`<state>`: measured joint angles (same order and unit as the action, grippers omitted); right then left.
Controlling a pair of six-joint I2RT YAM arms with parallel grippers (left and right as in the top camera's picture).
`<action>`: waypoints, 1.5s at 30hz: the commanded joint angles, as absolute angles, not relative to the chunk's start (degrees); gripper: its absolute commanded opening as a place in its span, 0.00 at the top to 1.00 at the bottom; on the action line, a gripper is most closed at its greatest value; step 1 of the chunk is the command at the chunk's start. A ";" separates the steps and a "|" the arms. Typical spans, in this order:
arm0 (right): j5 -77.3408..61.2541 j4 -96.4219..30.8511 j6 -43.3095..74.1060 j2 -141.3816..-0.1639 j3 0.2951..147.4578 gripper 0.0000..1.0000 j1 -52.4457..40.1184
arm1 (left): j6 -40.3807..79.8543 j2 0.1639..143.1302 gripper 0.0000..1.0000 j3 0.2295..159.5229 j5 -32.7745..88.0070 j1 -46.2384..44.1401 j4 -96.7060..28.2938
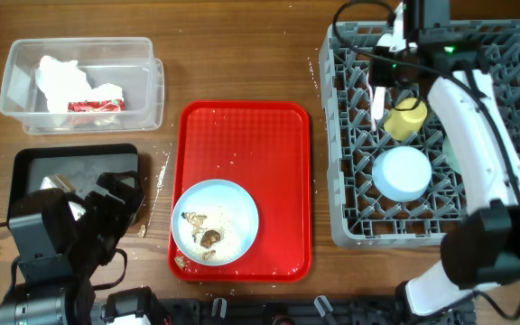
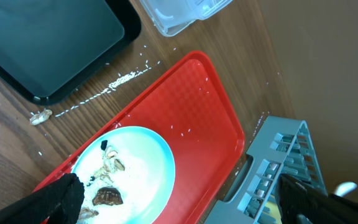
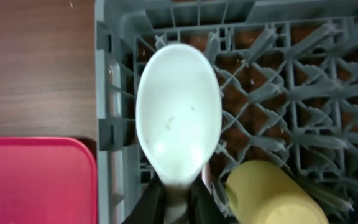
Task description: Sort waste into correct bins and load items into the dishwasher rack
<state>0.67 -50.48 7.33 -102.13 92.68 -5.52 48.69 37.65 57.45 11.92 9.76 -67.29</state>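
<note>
My right gripper [image 1: 388, 68] is shut on the white plastic spoon [image 1: 379, 95] over the far left part of the grey dishwasher rack [image 1: 346, 217]. In the right wrist view the spoon [image 3: 179, 106] is pinched at its neck by the fingers [image 3: 178, 199], beside the yellow-green cup [image 3: 266, 193]. The cup [image 1: 405, 119], the upturned light blue bowl [image 1: 403, 171] and a pale green dish [image 1: 450, 153] are in the rack. The light blue plate [image 1: 233, 203] holds food scraps [image 1: 208, 236] on the red tray [image 1: 278, 135]. My left gripper [image 2: 179, 199] is open and empty above the black tray.
The clear box [image 1: 16, 86] at far left holds white tissue [image 1: 57, 77] and a red-and-white wrapper [image 1: 93, 104]. The black tray [image 1: 70, 162] lies under my left arm. A crumb [image 2: 40, 116] and fine grains lie on the wood between the trays.
</note>
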 commanded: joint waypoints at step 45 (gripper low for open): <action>-0.86 -57.49 9.04 -86.67 94.04 0.00 -5.54 | 48.21 37.54 0.00 57.43 12.51 9.87 -67.13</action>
